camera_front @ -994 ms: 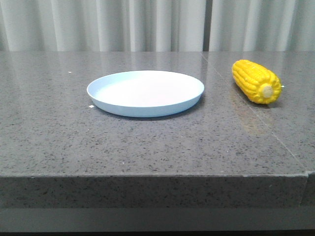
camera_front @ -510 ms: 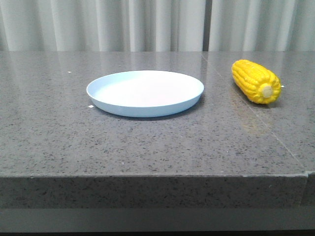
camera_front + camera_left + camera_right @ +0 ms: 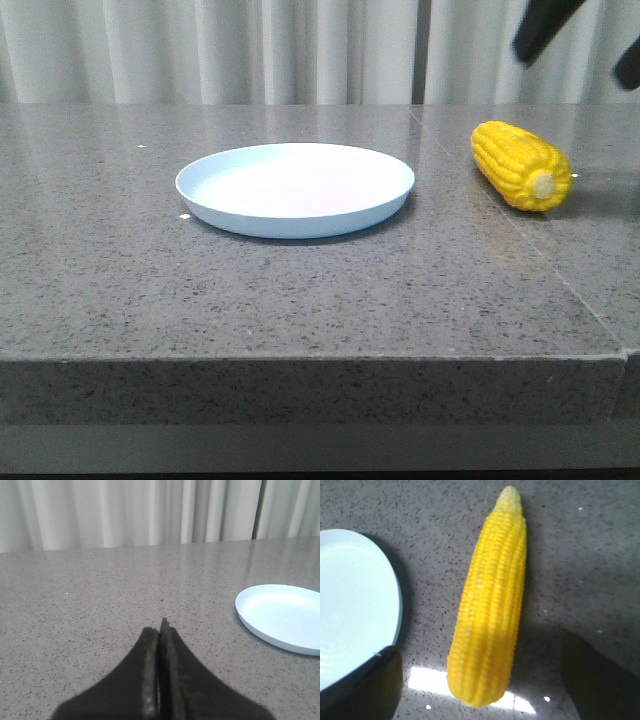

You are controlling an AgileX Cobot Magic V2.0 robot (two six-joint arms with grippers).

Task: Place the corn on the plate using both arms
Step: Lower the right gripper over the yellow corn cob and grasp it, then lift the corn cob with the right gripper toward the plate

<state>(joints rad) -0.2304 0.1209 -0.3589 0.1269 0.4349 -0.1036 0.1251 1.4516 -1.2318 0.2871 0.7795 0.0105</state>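
Observation:
The corn (image 3: 520, 165), a bright yellow cob with its pale cut end toward me, lies on the table at the right. The pale blue-white plate (image 3: 295, 190) sits empty at the table's middle, left of the corn. My right gripper (image 3: 587, 47) hangs open above the corn, with one finger (image 3: 545, 28) on each side. In the right wrist view the corn (image 3: 490, 605) lies lengthwise between the spread fingers (image 3: 370, 685) of the gripper (image 3: 477, 647), untouched, with the plate (image 3: 355, 605) beside it. My left gripper (image 3: 161, 630) is shut and empty, held back out of the front view.
The grey speckled stone table (image 3: 300, 290) has its front edge near me and a seam (image 3: 560, 275) running under the corn. Pale curtains (image 3: 300, 50) hang behind the table's far edge.
My right gripper's open fingers have come into the front view at the top right, above the corn. The corn and the plate have not moved.

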